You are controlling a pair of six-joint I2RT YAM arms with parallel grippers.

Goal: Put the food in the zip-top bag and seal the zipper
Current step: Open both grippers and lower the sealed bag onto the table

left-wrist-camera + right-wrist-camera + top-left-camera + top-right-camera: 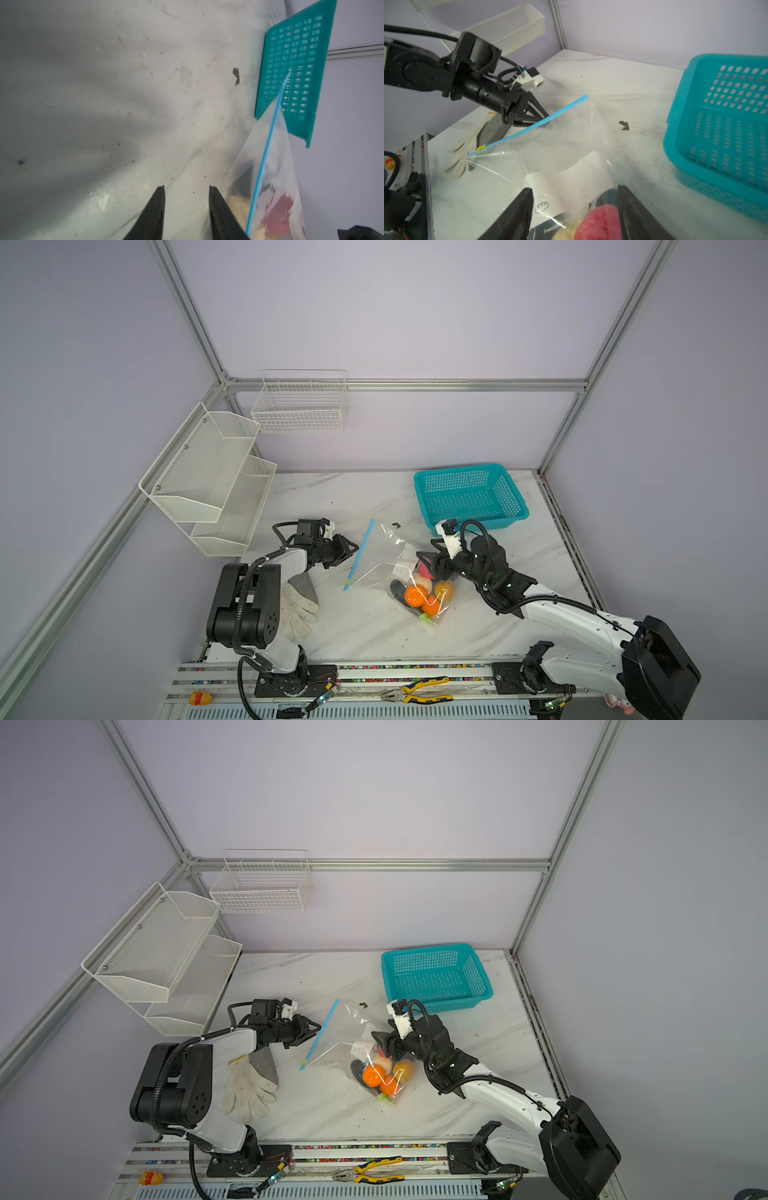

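Note:
The clear zip-top bag [374, 568] [338, 1029] lies mid-table with its white label [566, 178] facing up. The food, orange [414, 595] [374, 1075], cream and pink [600, 222] pieces, is bunched in its near end. The light-blue zipper [360, 554] [533, 124] runs along its left edge, with the yellow-green slider tab [481, 148] at the near end. My left gripper [352, 545] [186, 188] is open just left of the zipper [268, 145], only table between its fingers. My right gripper [428, 564] [574, 188] stands open astride the label and the pink piece.
A teal basket [469, 495] [716, 124] stands at the back right. A white glove [297, 610] lies by the left arm. White mesh shelves [208, 477] hang on the left wall. Pliers [415, 693] and a yellow-red toy figure [199, 697] lie on the front rail.

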